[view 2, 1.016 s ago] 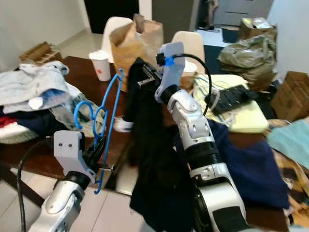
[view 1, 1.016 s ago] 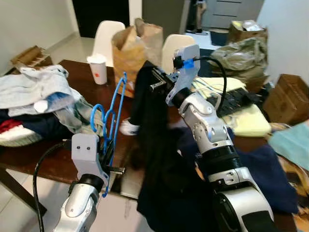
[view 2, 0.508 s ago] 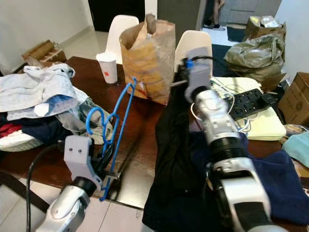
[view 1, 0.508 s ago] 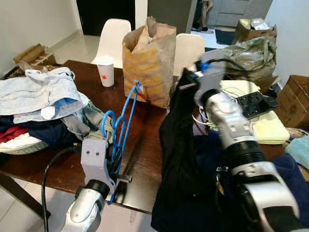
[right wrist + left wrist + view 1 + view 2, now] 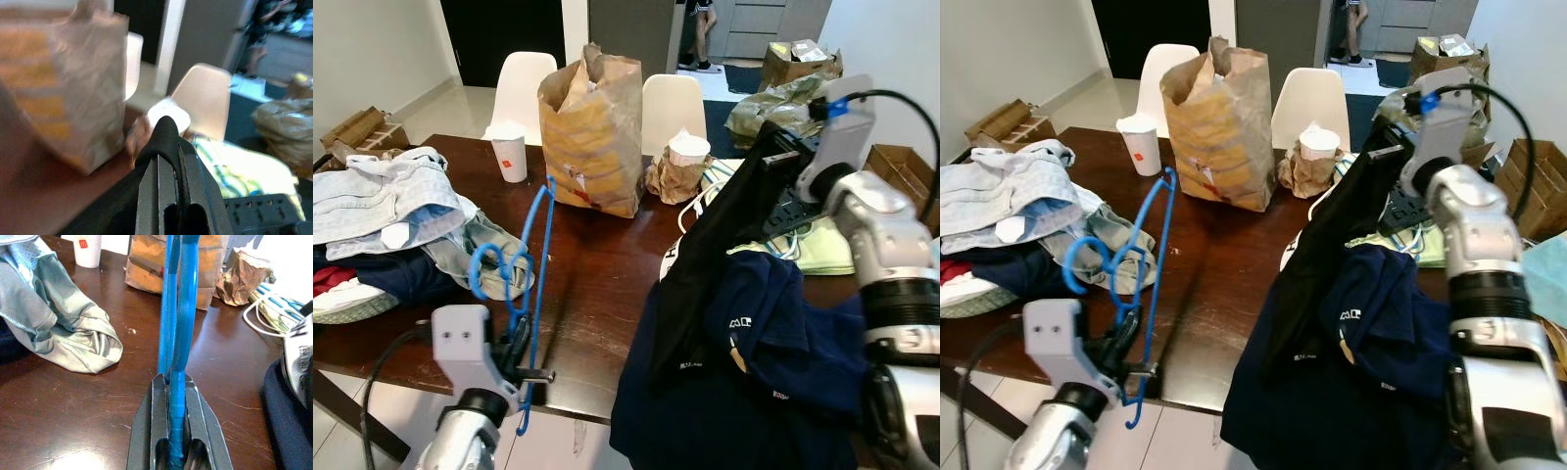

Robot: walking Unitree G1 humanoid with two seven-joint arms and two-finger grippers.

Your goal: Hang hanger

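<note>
L gripper (image 5: 177, 396) & R gripper (image 5: 164, 142): jaws clamped.

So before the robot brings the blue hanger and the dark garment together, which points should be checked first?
1. Left end effector shut on blue hanger: ok.
2. Right end effector shut on black garment: ok.
3. Hanger upright above the table, free of the grey clothes: ok.
4. Garment's neck opening found: cannot tell.
5. Garment hangs free: not ok, its lower part lies on the navy shirt.
</note>
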